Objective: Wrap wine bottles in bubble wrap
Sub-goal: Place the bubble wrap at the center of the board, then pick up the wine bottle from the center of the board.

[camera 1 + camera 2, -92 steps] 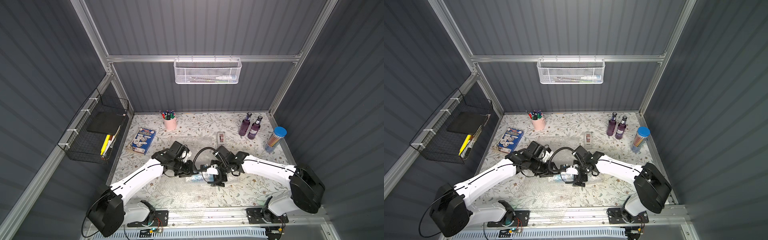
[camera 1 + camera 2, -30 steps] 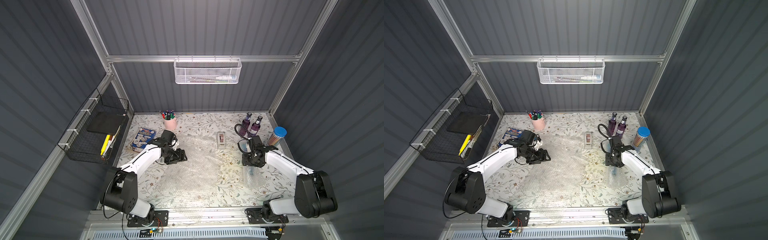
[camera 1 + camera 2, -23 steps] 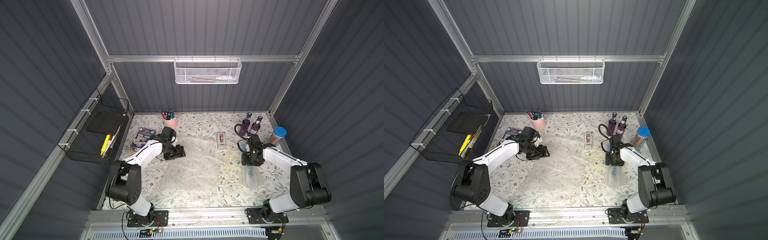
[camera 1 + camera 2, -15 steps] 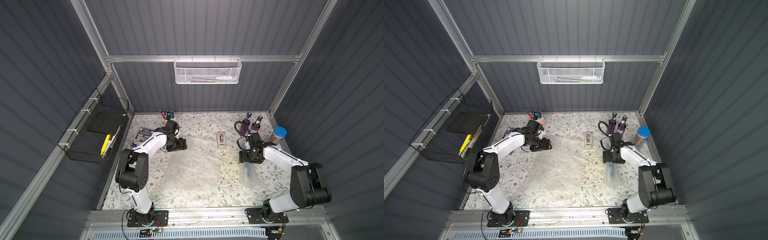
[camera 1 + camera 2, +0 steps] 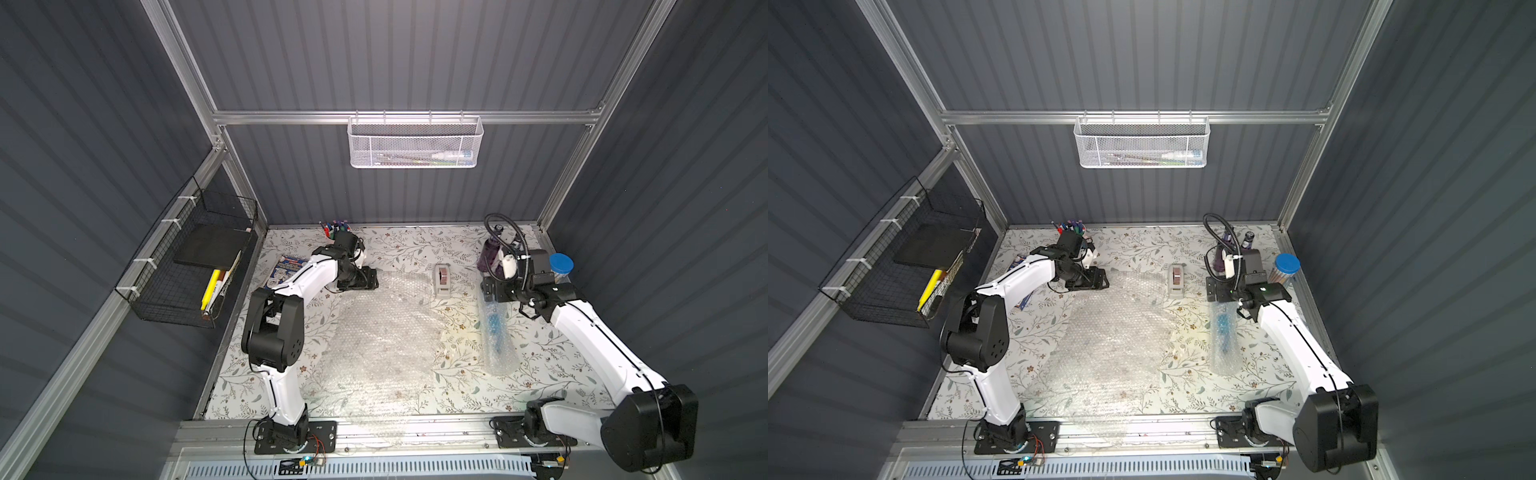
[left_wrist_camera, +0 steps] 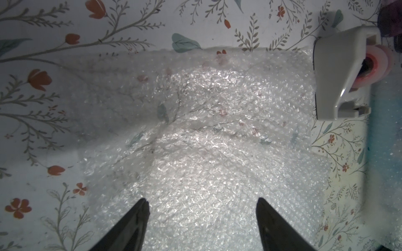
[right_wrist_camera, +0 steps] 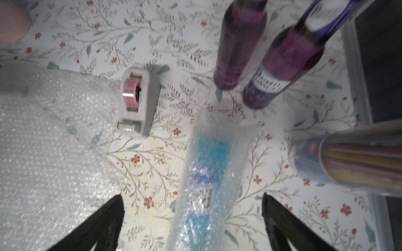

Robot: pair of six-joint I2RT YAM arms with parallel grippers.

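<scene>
Blue bottle (image 5: 492, 324) lies wrapped in bubble wrap (image 5: 498, 357) at the table's (image 5: 540, 374) right. Two purple bottles (image 7: 239, 47) stand bare just beyond. Left fingers (image 6: 130, 226) and right fingers (image 7: 102, 223) spread wide, empty. Spare sheet (image 5: 382, 332) lies centre.

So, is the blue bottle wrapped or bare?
Wrapped: the blue bottle lies flat inside a roll of bubble wrap, its blue showing through.

Blue bottle (image 5: 493, 323) lies rolled inside bubble wrap (image 5: 498, 353), right of centre. Two purple bottles (image 5: 488, 254) stand upright behind it. A loose sheet lies flat at centre.
</scene>
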